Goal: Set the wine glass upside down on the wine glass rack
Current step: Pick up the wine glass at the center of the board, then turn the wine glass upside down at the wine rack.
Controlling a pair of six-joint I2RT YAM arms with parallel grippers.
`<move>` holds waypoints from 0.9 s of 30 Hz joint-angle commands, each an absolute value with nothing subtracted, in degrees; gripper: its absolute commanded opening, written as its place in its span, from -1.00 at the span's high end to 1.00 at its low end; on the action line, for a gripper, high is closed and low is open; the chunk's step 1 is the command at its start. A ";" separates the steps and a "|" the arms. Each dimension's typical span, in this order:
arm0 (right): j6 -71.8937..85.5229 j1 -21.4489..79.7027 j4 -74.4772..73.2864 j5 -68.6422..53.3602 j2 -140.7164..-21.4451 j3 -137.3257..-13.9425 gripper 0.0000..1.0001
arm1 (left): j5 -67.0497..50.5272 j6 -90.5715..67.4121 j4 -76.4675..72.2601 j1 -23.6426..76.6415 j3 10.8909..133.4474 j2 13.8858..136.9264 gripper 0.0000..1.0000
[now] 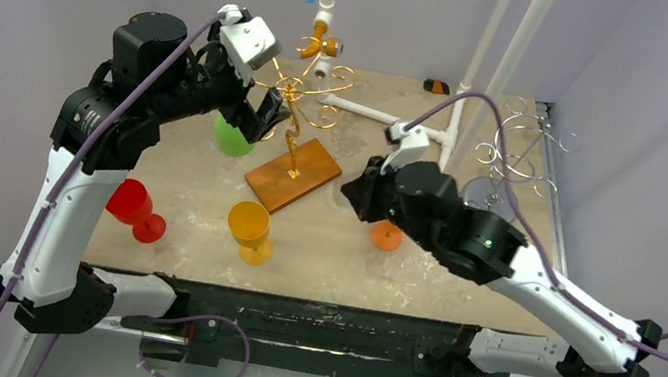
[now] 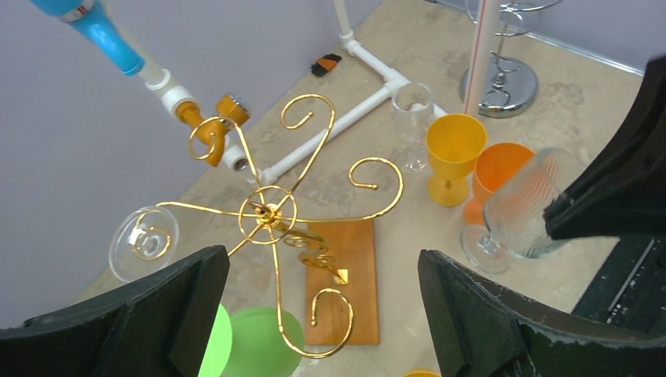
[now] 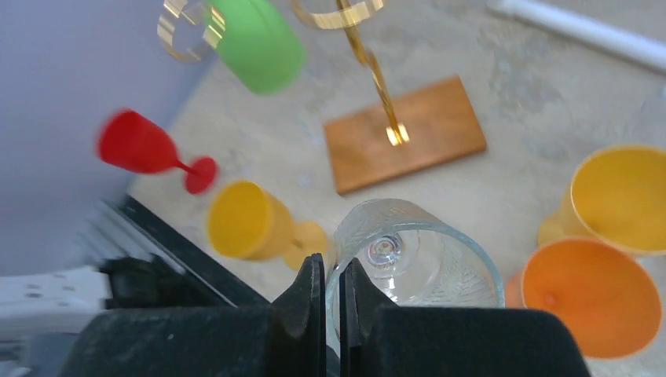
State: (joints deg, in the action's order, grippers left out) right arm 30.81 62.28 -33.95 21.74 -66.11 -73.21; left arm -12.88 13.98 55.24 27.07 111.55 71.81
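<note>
The wine glass [image 3: 424, 251] is clear and ribbed, and I look down into its bowl in the right wrist view. My right gripper [image 3: 331, 271] is shut on its near rim, one finger inside and one outside. In the left wrist view this glass [image 2: 522, 208] leans a little, its foot well above the table. The wine glass rack [image 1: 298, 102] is gold wire with curled arms on a wooden base [image 1: 293, 174]. My left gripper [image 2: 323, 314] hangs open just above the rack [image 2: 267, 212], holding nothing. A clear glass [image 2: 143, 242] hangs on one arm.
A green glass [image 1: 233, 137] hangs upside down on the rack's left side. A red glass [image 1: 134, 208] stands at the left, a yellow one [image 1: 250, 228] stands near the front, an orange one [image 1: 386, 234] by my right arm. A silver rack [image 1: 517, 157] and white pipes [image 1: 382, 115] stand behind.
</note>
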 commanded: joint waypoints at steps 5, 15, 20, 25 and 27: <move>24.57 62.40 -33.74 20.99 -64.95 -95.19 1.00 | -23.80 7.71 57.79 26.89 112.76 70.15 -1.00; 20.92 62.39 -22.82 20.69 -69.38 -100.87 1.00 | -31.91 2.03 52.85 26.89 106.89 70.68 -1.00; 21.05 62.40 -17.71 19.93 -69.83 -100.12 1.00 | -32.12 0.44 48.00 26.89 103.71 70.83 -0.95; 20.92 62.40 -15.22 19.55 -69.65 -99.48 1.00 | -32.78 -1.14 48.04 26.89 102.41 72.25 -0.80; 21.07 62.39 -14.82 18.79 -69.84 -99.44 1.00 | -32.56 -1.17 47.33 26.89 101.78 72.62 -0.72</move>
